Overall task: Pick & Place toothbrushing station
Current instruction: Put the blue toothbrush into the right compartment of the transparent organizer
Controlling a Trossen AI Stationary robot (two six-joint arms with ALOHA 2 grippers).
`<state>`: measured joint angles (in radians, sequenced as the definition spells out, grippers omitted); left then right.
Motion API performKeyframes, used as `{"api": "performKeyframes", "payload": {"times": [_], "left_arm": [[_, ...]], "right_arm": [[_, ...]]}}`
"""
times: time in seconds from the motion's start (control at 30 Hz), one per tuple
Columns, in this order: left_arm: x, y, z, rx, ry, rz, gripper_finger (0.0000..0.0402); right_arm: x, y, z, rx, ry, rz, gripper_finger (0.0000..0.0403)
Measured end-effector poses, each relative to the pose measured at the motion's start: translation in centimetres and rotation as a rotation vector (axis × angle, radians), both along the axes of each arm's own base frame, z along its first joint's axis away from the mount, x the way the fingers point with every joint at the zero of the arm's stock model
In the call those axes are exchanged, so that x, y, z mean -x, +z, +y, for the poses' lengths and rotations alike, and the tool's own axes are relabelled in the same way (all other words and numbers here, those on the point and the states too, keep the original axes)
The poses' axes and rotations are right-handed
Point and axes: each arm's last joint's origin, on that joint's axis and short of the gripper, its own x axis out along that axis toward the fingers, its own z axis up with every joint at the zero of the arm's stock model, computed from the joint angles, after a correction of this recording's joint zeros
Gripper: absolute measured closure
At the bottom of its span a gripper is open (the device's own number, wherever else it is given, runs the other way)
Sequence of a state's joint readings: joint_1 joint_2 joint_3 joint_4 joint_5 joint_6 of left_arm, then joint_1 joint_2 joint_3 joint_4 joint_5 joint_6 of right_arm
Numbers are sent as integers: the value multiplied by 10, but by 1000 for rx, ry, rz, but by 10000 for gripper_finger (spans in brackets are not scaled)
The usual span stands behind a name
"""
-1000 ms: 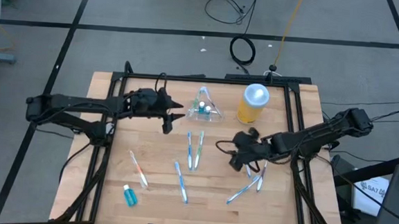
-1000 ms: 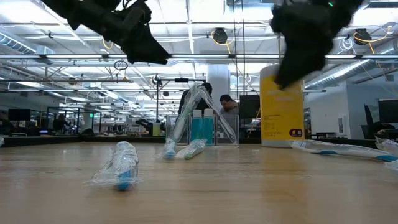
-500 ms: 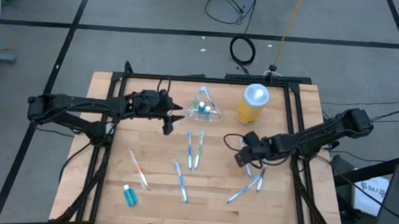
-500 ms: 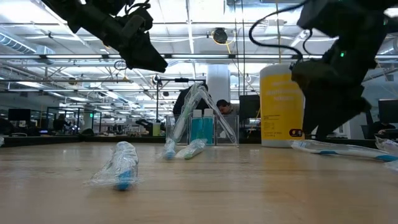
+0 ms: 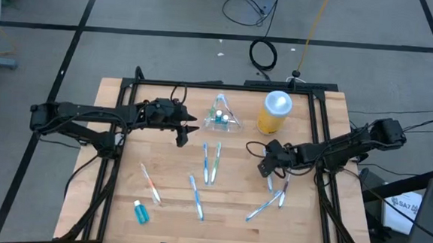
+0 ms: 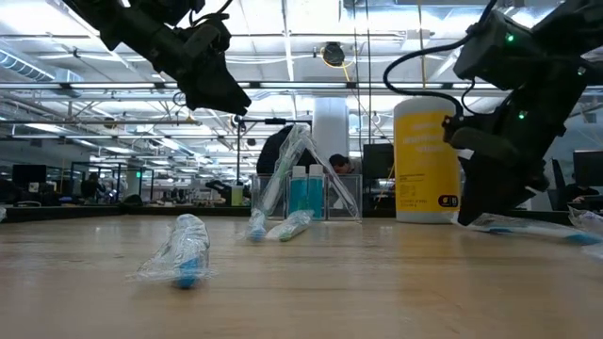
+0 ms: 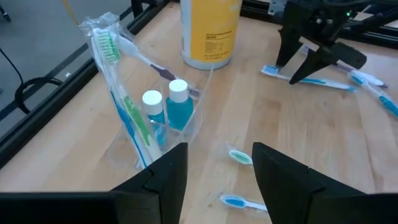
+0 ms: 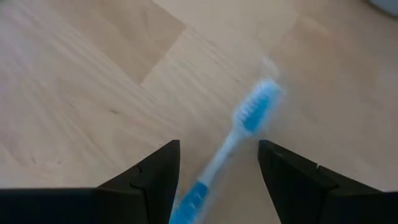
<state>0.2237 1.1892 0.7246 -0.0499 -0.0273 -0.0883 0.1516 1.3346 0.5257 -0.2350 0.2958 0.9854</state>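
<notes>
The toothbrushing station (image 5: 222,119) is a clear plastic holder standing on the table's far middle. It holds wrapped toothbrushes and two small blue bottles (image 7: 166,109). My left gripper (image 5: 183,133) hovers open to the station's left, above the table, and its wrist view looks at the station (image 7: 146,118). My right gripper (image 5: 262,169) is open and low over the table's right half. In its wrist view its fingers stand on either side of a blue toothbrush (image 8: 247,118) lying on the wood.
A yellow jar with a white lid (image 5: 275,111) stands right of the station. Loose toothbrushes lie mid-table (image 5: 211,162), near the front (image 5: 196,196) and at the right (image 5: 265,206). A small blue bottle (image 5: 141,211) lies front left, with a wrapped toothbrush (image 6: 185,249) nearby.
My right gripper has come down toward the table, rolling as it sank, and now stands low over the toothbrushes on the right. It stays open.
</notes>
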Motion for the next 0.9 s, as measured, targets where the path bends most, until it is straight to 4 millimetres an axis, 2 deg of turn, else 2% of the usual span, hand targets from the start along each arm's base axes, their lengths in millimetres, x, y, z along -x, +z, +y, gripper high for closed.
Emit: {"api": "performKeyframes", "payload": {"times": [0.17,0.33,0.57,0.73,0.9], "left_arm": [[0,0,0,0,0,-1,215],[0,0,0,3,2,-2,215],[-2,4,0,-8,-2,-49,215],[-4,7,-3,-16,-13,-74,215],[-5,6,-8,-11,-34,-67,215]], "right_arm": [[6,-9,-1,16,15,-16,220],[12,-16,-2,28,21,-12,292],[7,-14,-2,75,86,-64,389],[0,-10,-2,112,106,-147,388],[-13,1,0,136,120,-307,396]]}}
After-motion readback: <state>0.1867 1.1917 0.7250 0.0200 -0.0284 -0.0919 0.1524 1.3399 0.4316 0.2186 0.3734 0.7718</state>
